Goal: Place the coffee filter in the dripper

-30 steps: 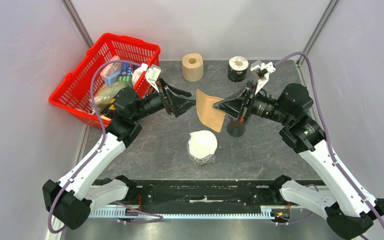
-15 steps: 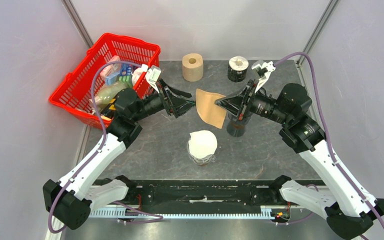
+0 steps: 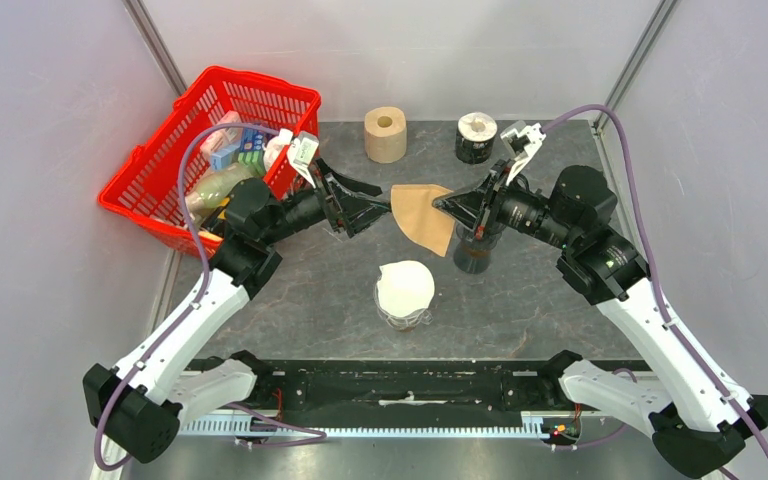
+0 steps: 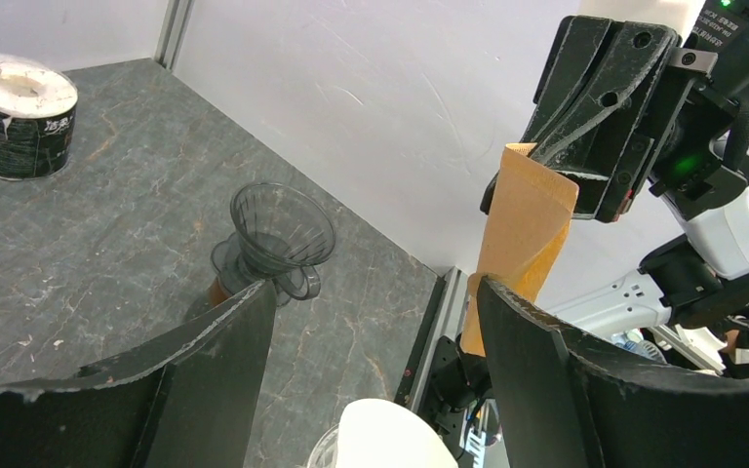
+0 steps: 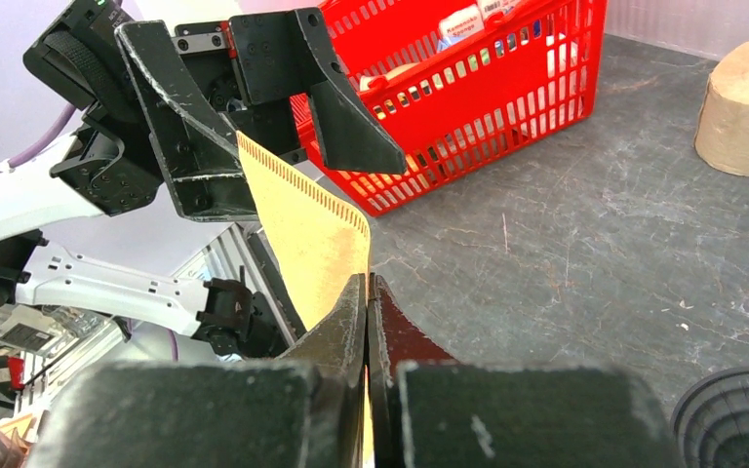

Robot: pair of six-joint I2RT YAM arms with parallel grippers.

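The brown paper coffee filter (image 3: 422, 215) hangs in the air above the table's middle, with my right gripper (image 3: 447, 206) shut on its right edge. The right wrist view shows the thin sheet (image 5: 307, 229) pinched between the closed jaws of that gripper (image 5: 368, 283). My left gripper (image 3: 378, 206) is open, and the filter's far corner (image 4: 522, 234) lies just beyond its spread fingers, close to one finger (image 4: 546, 370). The dark clear dripper (image 3: 472, 250) sits on a bottle just below the right gripper; the same dripper (image 4: 281, 234) appears in the left wrist view.
A white cone on a glass cup (image 3: 405, 290) stands in front of the filter. A red basket (image 3: 160, 165) of groceries is at the back left. A paper roll (image 3: 385, 133) and a black tin (image 3: 476, 138) stand at the back.
The right gripper has turned the filter slightly. The filter's corner is still just beyond the left fingers, which stayed open.
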